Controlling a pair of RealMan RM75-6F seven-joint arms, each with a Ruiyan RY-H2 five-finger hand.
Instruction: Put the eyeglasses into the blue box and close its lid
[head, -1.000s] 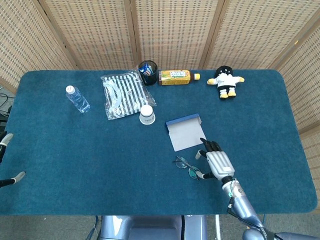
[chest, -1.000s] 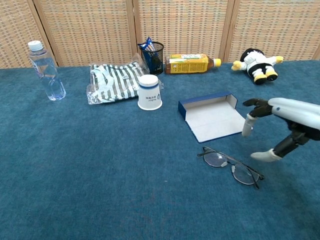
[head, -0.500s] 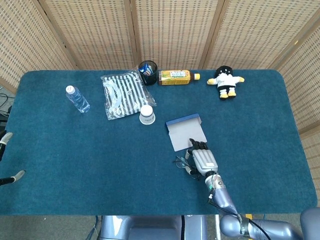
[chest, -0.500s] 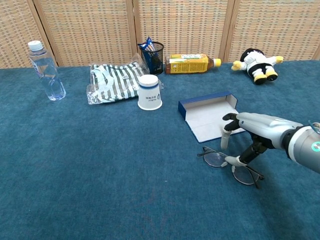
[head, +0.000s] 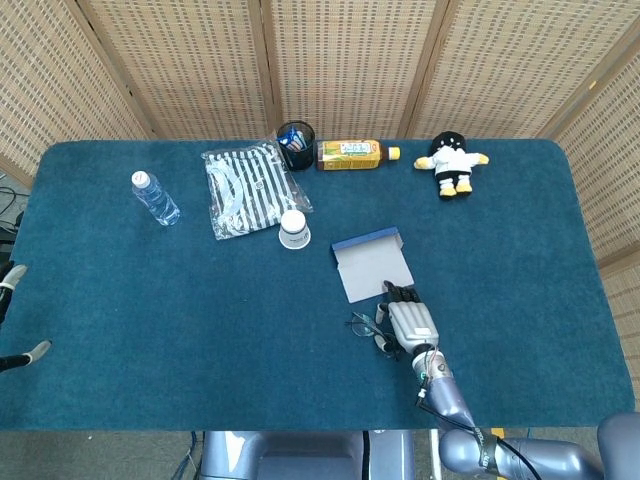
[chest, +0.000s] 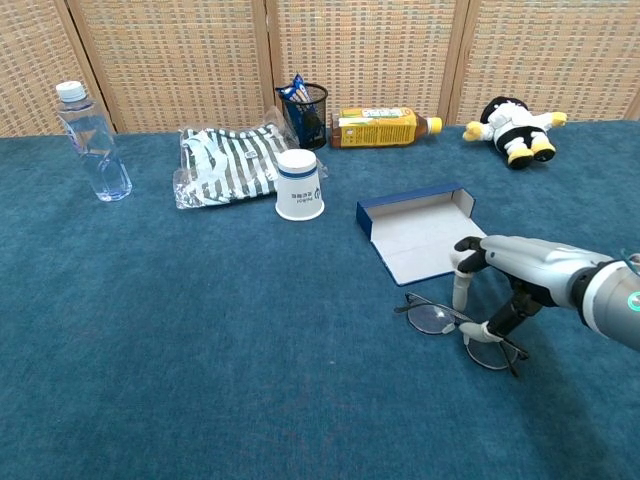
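The eyeglasses (chest: 462, 331) are located flat on the blue-covered counter (chest: 200, 350), just in front of the open blue box (chest: 420, 235), whose lid lies folded flat. The right hand (chest: 505, 275) is positioned over the eyeglasses, its fingers (chest: 461, 290) spread and pointing down; the thumb tip touches the frame, but no grip is established. The left hand (head: 20, 355) is seen only partly at the counter's left edge; its state cannot be told.

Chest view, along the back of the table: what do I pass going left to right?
Water bottle → striped pouch → black mesh cup → yellow-labelled bottle lying on its side → plush doll.
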